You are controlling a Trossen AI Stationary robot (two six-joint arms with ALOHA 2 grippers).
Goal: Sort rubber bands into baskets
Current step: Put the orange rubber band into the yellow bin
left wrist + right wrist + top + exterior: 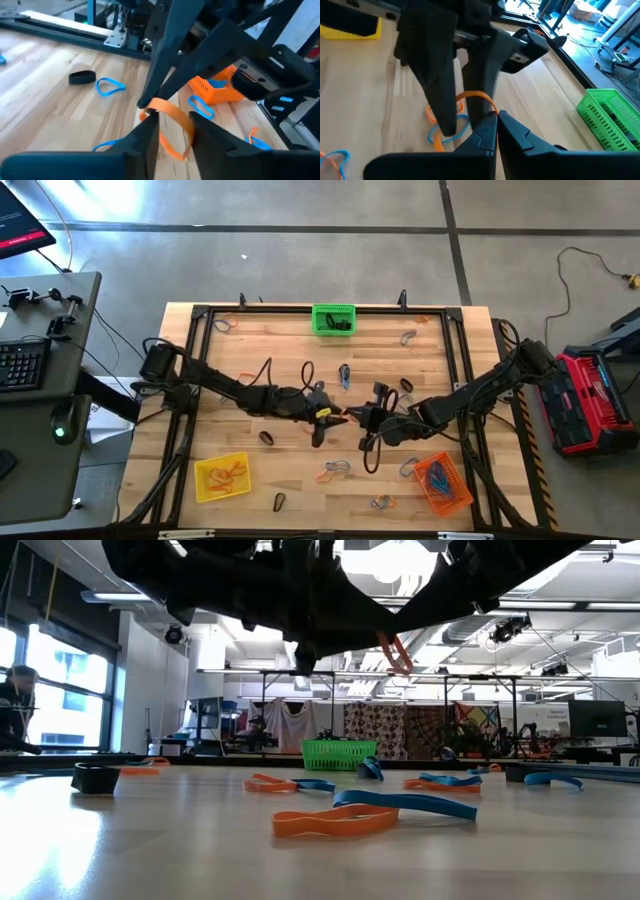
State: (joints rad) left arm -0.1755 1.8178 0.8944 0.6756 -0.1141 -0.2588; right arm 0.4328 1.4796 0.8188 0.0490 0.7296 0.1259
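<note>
High view: pale plank bench (300,470) inside a black frame. Green mesh basket (333,319) at the far edge, yellow basket (221,477) near left, orange basket (443,483) near right. Thin floppy bands lie scattered around the bench. Left end effector (326,414) and right end effector (362,417) meet mid-bench over one orange rubber band (338,414).

Low view: glossy bench top; flat orange and blue loops (368,813) lie limp in the foreground, a black one (96,777) to the left. Workshop hall behind, with windows and ceiling lights; a person sits at far left.

Left wrist view: left fingers (142,142) parted, the orange band hanging between them; the other arm's tips pinch its top.

Right wrist view: right fingers (482,137) closed together on the orange band's flat strip.
</note>
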